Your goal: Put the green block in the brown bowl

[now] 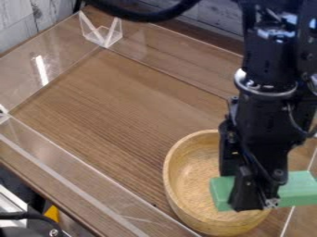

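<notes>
The green block point(292, 191) is gripped by the black gripper point(251, 193), whose fingers are closed tight on it and pointed steeply downward. The block is held level above the right side of the brown bowl point(198, 181), over its far rim. The bowl rests on the wooden bench point(124, 102), and a small clear plastic stand point(100, 30) is seen at the far corner

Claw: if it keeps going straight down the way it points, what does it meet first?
Most likely the inside of the large round light-brown wooden bowl. The claw, shut on the small flat bright green block, points down over the bowl's right part; depth is unclear, so the rim is possible.
</notes>
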You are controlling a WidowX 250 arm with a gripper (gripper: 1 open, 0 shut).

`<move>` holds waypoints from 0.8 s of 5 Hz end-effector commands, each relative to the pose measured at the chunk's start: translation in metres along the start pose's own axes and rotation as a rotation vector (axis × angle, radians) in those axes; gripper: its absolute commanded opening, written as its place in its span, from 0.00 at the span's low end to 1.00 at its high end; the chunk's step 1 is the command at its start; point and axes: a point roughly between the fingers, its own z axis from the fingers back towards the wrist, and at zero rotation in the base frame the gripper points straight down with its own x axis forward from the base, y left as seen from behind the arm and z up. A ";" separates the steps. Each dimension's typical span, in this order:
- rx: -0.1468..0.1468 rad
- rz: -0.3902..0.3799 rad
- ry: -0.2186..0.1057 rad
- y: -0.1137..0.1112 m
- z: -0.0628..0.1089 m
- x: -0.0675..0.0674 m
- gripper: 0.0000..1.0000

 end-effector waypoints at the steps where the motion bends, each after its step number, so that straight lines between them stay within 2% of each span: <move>1: 0.015 0.009 -0.043 0.003 0.010 0.001 0.00; 4: 0.014 0.036 -0.046 0.007 0.008 -0.003 0.00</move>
